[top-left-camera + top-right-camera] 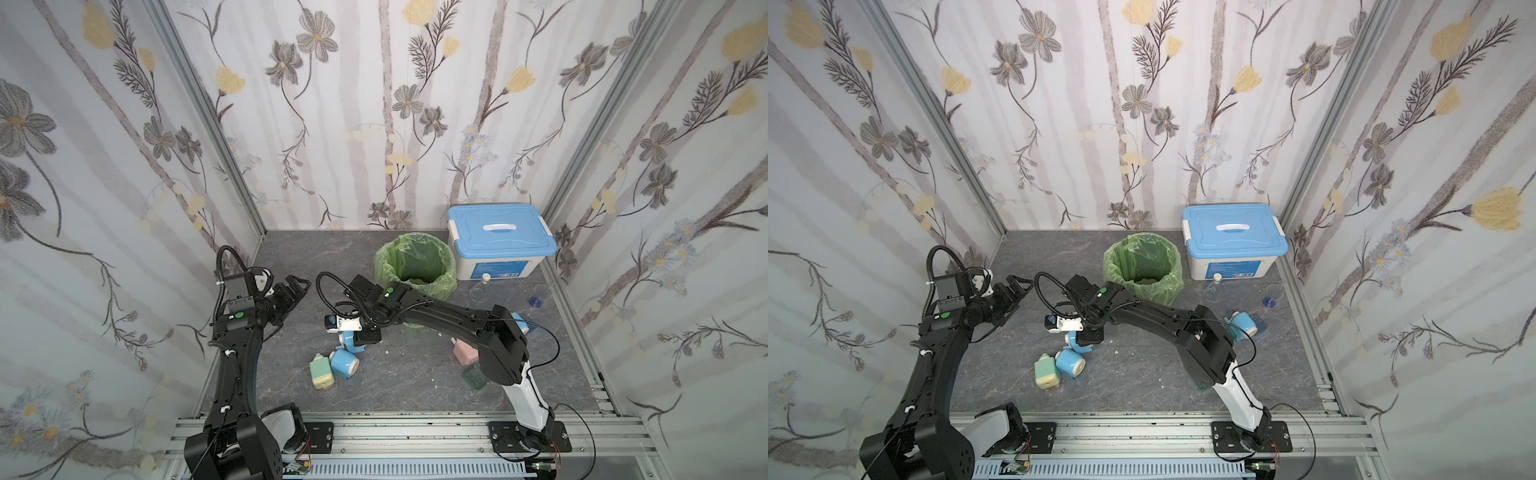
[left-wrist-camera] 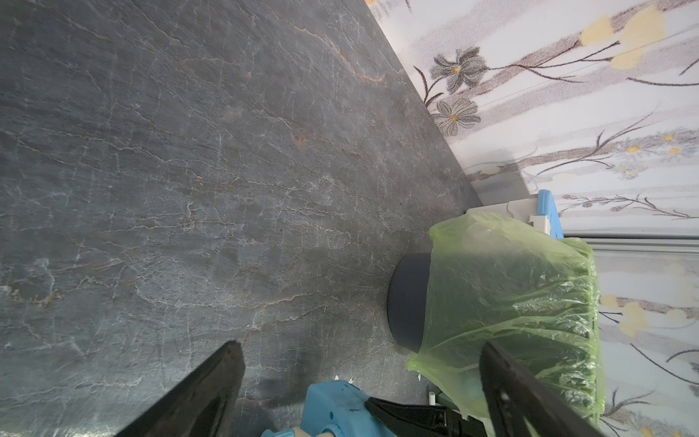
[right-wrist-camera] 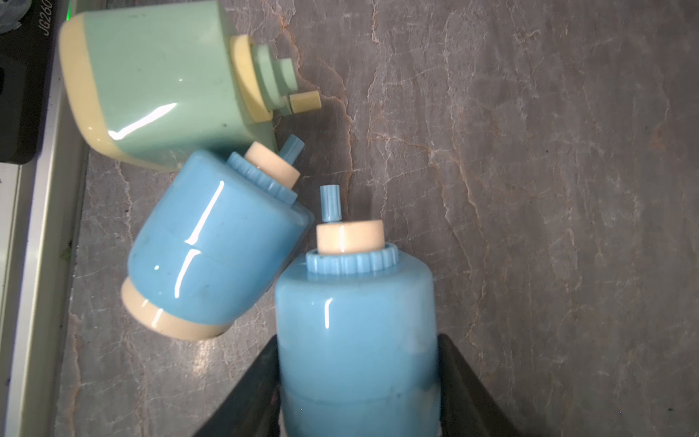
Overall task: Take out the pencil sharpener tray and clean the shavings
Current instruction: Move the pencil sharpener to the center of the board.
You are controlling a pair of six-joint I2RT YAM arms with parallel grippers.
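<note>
My right gripper [image 3: 357, 337] is shut on a light-blue pencil sharpener [image 3: 355, 287] with a cream knob, one finger pressed on each side. In a top view that sharpener [image 1: 348, 345] sits low over the grey table, left of centre. Its tray cannot be made out. A second blue sharpener [image 3: 212, 242] and a mint-green one [image 3: 159, 83] lie on their sides right beside it. Whitish shavings [image 1: 387, 352] fleck the table nearby, and the left wrist view shows more of the shavings [image 2: 336, 377]. My left gripper [image 2: 359, 346] hovers open and empty to the left [image 1: 297, 291].
A bin with a green liner [image 1: 415, 266] stands behind my right arm, with a blue-lidded white box [image 1: 498, 237] at its right. A pink sharpener [image 1: 465, 351], another blue one [image 1: 1241, 326] and a greenish translucent piece [image 1: 476, 380] lie at the right.
</note>
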